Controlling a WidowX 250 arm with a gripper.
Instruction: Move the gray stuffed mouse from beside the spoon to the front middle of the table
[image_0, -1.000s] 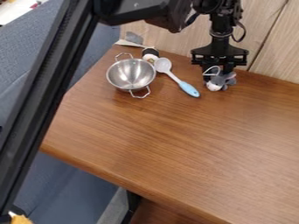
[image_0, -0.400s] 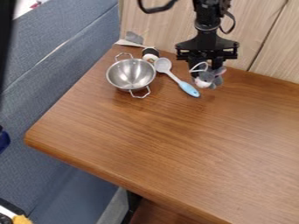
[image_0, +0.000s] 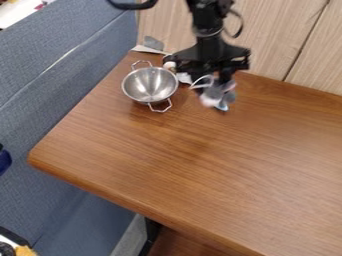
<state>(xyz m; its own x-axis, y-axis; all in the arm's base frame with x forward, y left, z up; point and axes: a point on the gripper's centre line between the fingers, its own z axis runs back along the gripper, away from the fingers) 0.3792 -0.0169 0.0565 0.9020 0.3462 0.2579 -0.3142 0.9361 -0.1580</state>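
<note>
The black gripper (image_0: 217, 86) hangs over the back of the wooden table, right of the metal bowl. It is shut on a small grey and white plush toy (image_0: 215, 95) with a white loop at its upper left. Behind the toy lies the spoon, mostly hidden; a bit of its blue handle (image_0: 222, 106) shows just below the toy. The steel bowl (image_0: 149, 85) with two wire handles stands to the left, apart from the gripper.
A small white and black bottle (image_0: 169, 65), partly covered by the gripper's body, stands behind the bowl. A grey and white utensil (image_0: 152, 46) lies at the back left corner. Wooden panels (image_0: 274, 45) rise along the rear; a blue couch (image_0: 60, 85) borders the left.
The gripper has moved left with the plush toy, now in front of the spoon. The black arm link that crossed the left side has gone out of view. Bowl and bottle stay put.
</note>
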